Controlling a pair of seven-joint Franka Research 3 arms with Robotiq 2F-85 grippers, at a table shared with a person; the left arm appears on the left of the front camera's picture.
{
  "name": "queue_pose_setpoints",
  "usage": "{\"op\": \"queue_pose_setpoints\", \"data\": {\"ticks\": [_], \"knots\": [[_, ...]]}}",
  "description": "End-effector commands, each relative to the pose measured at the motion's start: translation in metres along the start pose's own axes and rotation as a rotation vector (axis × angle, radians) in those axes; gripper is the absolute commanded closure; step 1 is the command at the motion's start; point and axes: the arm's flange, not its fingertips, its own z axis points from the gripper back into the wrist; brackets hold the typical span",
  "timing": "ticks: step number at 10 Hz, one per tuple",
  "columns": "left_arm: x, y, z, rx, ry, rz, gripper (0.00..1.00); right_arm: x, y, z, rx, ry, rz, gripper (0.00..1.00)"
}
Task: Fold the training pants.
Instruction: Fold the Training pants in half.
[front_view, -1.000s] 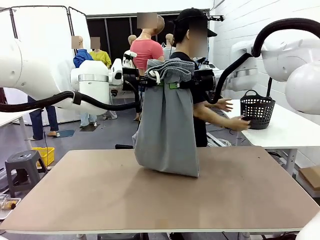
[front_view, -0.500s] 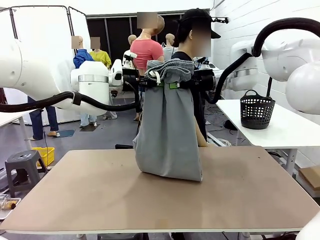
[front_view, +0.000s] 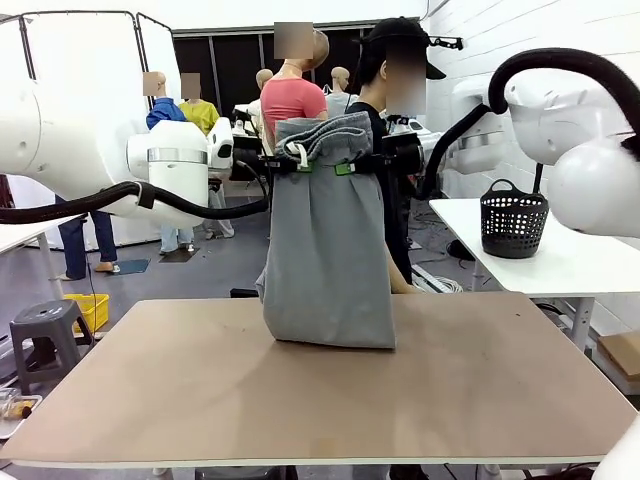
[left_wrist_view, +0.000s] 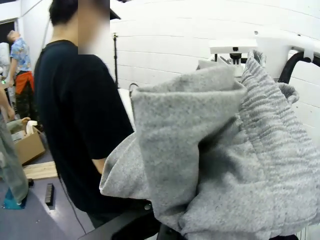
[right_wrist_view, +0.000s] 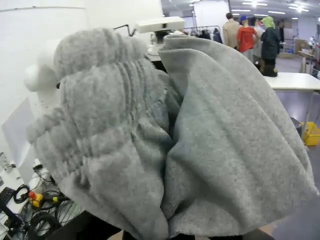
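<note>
The light grey training pants (front_view: 328, 250) hang in a long bundle over the middle of the brown table (front_view: 200, 390). Their lower end hangs free just over the tabletop, and the gathered waistband is bunched at the top. My left gripper (front_view: 289, 162) is shut on the waistband's left side, and my right gripper (front_view: 358, 166) is shut on its right side, both at the same height. In the left wrist view the training pants (left_wrist_view: 225, 160) drape over and hide the fingers. The right wrist view has the training pants (right_wrist_view: 190, 150) covering its fingers too.
A person in a black shirt (front_view: 396, 200) stands just behind the hanging cloth at the table's far edge. A black mesh basket (front_view: 514, 220) sits on a white side table (front_view: 585, 265) at the right. A grey stool (front_view: 45, 335) and a yellow crate (front_view: 88, 310) stand on the floor at the left.
Both grippers have carried the pants a short way at about the same height, the lower end hanging just over the table. The person's hands left the basket; the person now stands behind the cloth.
</note>
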Motion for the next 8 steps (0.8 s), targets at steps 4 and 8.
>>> {"op": "queue_pose_setpoints", "data": {"ticks": [4, 8], "knots": [[0.055, 0.041, -0.027, 0.087, -0.020, -0.028, 1.00, 0.053, -0.059, -0.003, -0.101, 0.031, 0.042, 1.00], [0.020, 0.049, -0.028, 0.079, -0.015, 0.025, 1.00, -0.005, -0.044, -0.003, -0.084, 0.015, 0.027, 1.00]]}}
